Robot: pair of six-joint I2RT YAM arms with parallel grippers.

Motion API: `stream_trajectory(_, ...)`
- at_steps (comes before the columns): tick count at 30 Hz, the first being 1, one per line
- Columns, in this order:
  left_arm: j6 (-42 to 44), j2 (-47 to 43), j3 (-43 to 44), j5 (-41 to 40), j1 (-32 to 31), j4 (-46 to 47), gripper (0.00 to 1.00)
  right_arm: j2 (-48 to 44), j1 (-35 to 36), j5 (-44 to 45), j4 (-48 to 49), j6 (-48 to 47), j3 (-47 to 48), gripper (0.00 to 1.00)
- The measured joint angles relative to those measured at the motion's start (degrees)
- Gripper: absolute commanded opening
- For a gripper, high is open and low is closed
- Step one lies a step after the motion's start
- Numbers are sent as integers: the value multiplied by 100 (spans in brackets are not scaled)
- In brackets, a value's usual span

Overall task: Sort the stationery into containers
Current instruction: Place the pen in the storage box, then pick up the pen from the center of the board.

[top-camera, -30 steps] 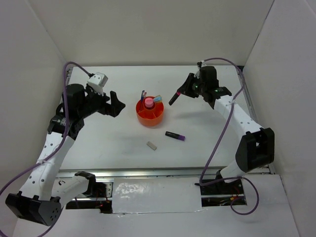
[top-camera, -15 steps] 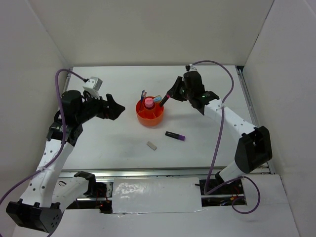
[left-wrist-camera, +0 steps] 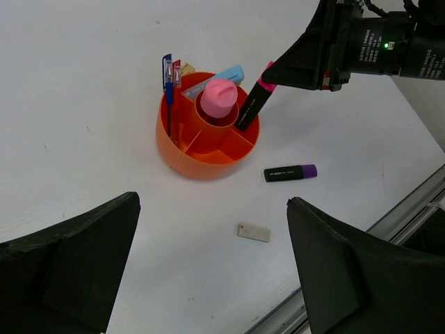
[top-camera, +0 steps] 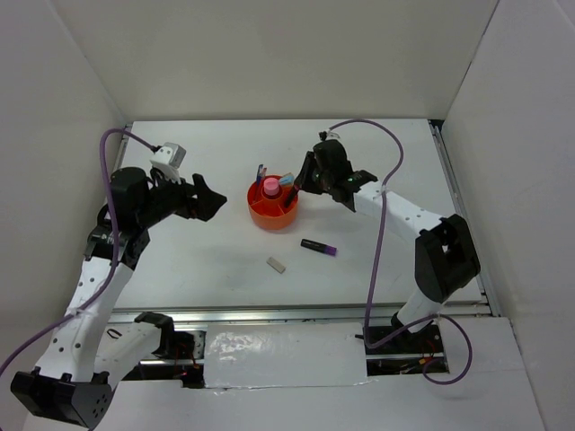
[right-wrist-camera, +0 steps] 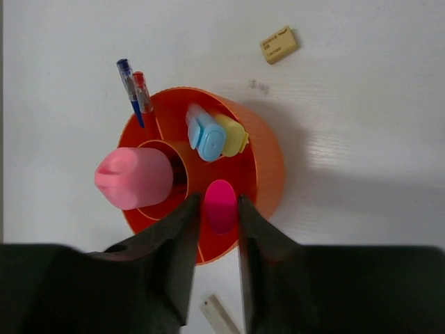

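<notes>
Top external view: the white table (top-camera: 198, 260) carries everything. The right arm (top-camera: 404, 211) rises from its base at the near right and stretches leftward and away across the table, its wrist tipped down over the right rim of the orange organizer (top-camera: 269, 215). The left arm (top-camera: 99, 260) stands up from the near left and bends at the elbow. Its forearm points right, so the left gripper (top-camera: 208, 197) hangs above the table to the left of the organizer, well apart from it. In the left wrist view its two dark fingers (left-wrist-camera: 69, 264) are spread wide with nothing between them.

The right gripper (right-wrist-camera: 221, 209) is letting go of the pink-black marker (left-wrist-camera: 250, 108). The marker is tilted, with its pink cap up between the fingers and its black end down inside the organizer's right outer compartment.

A pink cylinder (left-wrist-camera: 218, 97) stands in the central cup. A light blue marker (left-wrist-camera: 222, 75) and a yellow marker (right-wrist-camera: 233, 136) lean together in a far compartment. A thin blue pen (left-wrist-camera: 167, 90) and a red pen (left-wrist-camera: 176, 69) stand upright at the far-left rim.

The purple-black marker (left-wrist-camera: 290, 172) lies flat on the table, near the organizer on its near-right side. The small eraser (left-wrist-camera: 253, 232) lies nearer still, apart from both.
</notes>
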Motion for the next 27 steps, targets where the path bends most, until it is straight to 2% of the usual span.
stream_trajectory(1, 44, -22, -7, 0, 2, 0, 99, 39, 0, -4, 0, -7, 0, 44)
stream_trajectory(4, 85, -98, -48, 7, 7, 0, 99, 109, 0, -44, -4, -24, 7, 58)
stream_trajectory(7, 103, -116, -52, 20, 7, 0, 99, 120, 24, -111, -15, -61, 7, 65)
stream_trajectory(11, 116, -136, -52, 31, 13, 0, 99, 98, 46, -411, -33, -157, 9, 64)
stream_trajectory(15, 291, -190, -52, 151, 59, -2, 99, -146, -133, -1139, -345, -651, 44, 60)
stream_trajectory(19, 748, -245, -48, 619, 151, -127, 99, -708, -835, -2096, -1067, -1805, 144, 59)
stream_trajectory(23, 1126, -245, -48, 1141, 179, -181, 97, -1480, -1593, -2579, -1626, -3185, -144, 56)
stream_trajectory(27, 1268, -234, -48, 1550, 181, -118, 96, -1801, -1703, -2822, -2188, -4350, -619, 53)
